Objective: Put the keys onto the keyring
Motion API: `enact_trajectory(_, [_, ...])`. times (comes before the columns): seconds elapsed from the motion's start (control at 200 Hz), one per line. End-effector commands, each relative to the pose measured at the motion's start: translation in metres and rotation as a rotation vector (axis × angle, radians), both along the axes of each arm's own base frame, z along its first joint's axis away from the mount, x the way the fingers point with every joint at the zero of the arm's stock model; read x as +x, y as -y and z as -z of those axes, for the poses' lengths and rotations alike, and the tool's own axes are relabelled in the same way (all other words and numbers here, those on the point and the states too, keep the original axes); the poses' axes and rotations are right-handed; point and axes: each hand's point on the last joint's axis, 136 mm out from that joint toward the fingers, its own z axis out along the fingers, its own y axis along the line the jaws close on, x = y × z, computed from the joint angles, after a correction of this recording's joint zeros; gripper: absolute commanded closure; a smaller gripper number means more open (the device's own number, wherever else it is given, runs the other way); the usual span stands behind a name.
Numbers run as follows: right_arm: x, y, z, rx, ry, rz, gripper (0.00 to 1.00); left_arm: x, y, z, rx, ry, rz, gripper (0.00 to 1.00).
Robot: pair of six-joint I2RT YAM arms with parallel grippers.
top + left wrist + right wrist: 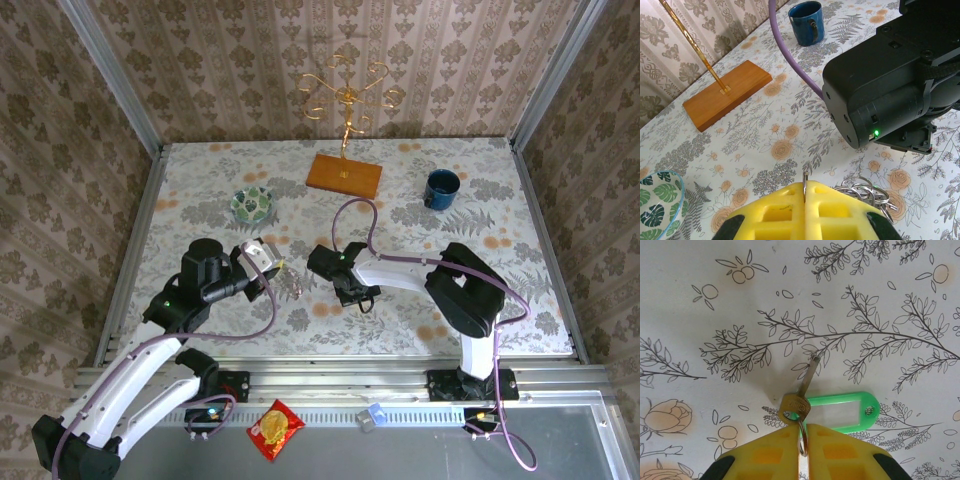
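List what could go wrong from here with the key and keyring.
1. The right hand pinches only the small ring; the key and green tag are not gripped and may swing or snag.
2. The left hand grips just a metal sliver, seemingly the keyring; it could slip.
3. The right arm sits close; they might collide.
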Motion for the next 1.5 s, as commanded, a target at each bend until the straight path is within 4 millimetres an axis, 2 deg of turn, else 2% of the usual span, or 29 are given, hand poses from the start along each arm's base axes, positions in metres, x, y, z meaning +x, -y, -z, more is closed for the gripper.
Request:
enact_trajectory(0.0, [0.001, 0.001, -0.003, -0.027, 0.008, 0.008, 0.88, -0.001, 0.002, -0.004, 0.001, 0.017, 0.013, 1.0])
enact_trajectory(0.32, [0.001, -0.001, -0.005, -0.019, 0.011, 0.006, 0.92, -0.001, 0.001, -0.004, 0.002, 0.017, 0.012, 1.0])
enact_trajectory(0.44, [0.004, -0.001, -0.014, -0.001, 0.032, 0.004, 1.0, -0.002, 0.001, -0.004, 0.002, 0.016, 0.013, 1.0])
enact_trajectory(0.485, [0.005, -0.004, -0.018, 0.018, 0.046, -0.004, 1.0, -0.002, 0.001, -0.004, 0.003, 0.016, 0.013, 1.0])
enact_trajectory(0.63, [0.011, -0.009, -0.04, 0.086, 0.115, -0.05, 1.0, -0.002, 0.001, -0.003, 0.008, 0.014, 0.015, 1.0])
enact_trajectory(0.845, [0.018, -0.003, -0.085, 0.153, 0.262, -0.18, 1.0, -0.005, 0.004, -0.006, 0.007, 0.015, 0.036, 1.0])
enact_trajectory(0.985, [0.024, -0.002, -0.11, 0.269, 0.369, -0.276, 1.0, -0.008, 0.009, -0.008, 0.002, 0.007, 0.068, 1.0])
enact_trajectory(1.01, [0.025, -0.002, -0.124, 0.31, 0.408, -0.296, 1.0, -0.009, 0.01, -0.009, -0.001, 0.006, 0.076, 1.0])
enact_trajectory(1.06, [0.024, -0.004, -0.136, 0.371, 0.438, -0.357, 1.0, -0.011, 0.014, -0.009, -0.003, 0.001, 0.097, 1.0])
enact_trajectory(1.16, [0.008, -0.02, -0.159, 0.572, 0.446, -0.544, 1.0, -0.019, 0.022, -0.009, -0.005, -0.012, 0.152, 1.0])
enact_trajectory(1.21, [-0.007, -0.029, -0.169, 0.653, 0.44, -0.655, 1.0, -0.022, 0.026, -0.009, -0.004, -0.012, 0.178, 1.0])
enact_trajectory(1.29, [-0.023, -0.033, -0.179, 0.685, 0.449, -0.795, 1.0, -0.028, 0.032, -0.01, -0.005, -0.014, 0.218, 1.0])
enact_trajectory(1.495, [-0.056, -0.04, -0.183, 0.709, 0.442, -1.079, 1.0, -0.043, 0.05, -0.014, -0.016, -0.001, 0.334, 1.0])
